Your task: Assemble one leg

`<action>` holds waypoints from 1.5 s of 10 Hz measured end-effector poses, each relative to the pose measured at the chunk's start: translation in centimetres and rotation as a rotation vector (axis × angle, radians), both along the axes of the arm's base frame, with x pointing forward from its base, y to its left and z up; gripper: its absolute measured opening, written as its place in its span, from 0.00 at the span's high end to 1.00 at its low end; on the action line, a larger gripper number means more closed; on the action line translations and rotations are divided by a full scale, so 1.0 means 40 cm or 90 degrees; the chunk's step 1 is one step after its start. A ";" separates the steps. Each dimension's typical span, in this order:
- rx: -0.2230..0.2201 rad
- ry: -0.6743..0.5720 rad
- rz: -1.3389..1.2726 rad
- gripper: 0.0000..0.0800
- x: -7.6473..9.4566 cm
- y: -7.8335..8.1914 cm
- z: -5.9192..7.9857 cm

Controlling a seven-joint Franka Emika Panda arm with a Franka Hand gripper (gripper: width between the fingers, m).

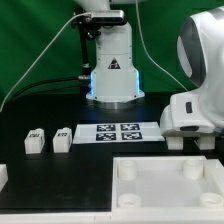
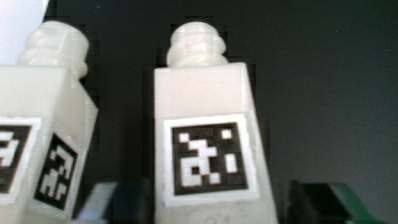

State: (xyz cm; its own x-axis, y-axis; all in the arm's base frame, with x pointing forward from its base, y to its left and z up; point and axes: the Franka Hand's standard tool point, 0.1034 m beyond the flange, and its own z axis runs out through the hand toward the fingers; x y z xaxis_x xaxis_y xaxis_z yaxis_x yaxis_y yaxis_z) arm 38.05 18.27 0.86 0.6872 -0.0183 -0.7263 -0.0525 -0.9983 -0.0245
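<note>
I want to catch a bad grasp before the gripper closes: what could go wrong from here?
The gripper straddles one leg, jaws not yet on it. The neighbouring leg sits close alongside, so one finger may nudge or pinch it. The straddled leg looks roughly centred between the fingers.

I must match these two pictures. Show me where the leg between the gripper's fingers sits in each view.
Exterior view: one of two legs at the exterior view's right, beyond the tray-like part: the inner leg or the outer leg; which one cannot be told.
Wrist view: the leg, mid-picture, tag toward the camera, between the fingers.
Shared landmark: the neighbour leg, lying alongside it in both views.
</note>
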 end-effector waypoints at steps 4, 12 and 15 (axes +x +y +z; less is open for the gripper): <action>0.000 0.000 0.000 0.64 0.000 0.000 0.000; 0.038 -0.057 0.029 0.64 0.097 -0.055 0.117; 0.035 -0.227 0.015 0.64 0.197 -0.091 0.295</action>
State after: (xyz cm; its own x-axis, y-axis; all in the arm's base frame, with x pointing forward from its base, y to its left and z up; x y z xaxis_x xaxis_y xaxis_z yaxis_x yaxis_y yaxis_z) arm 45.92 14.64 12.66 0.8971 0.0328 -0.4405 -0.0083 -0.9958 -0.0911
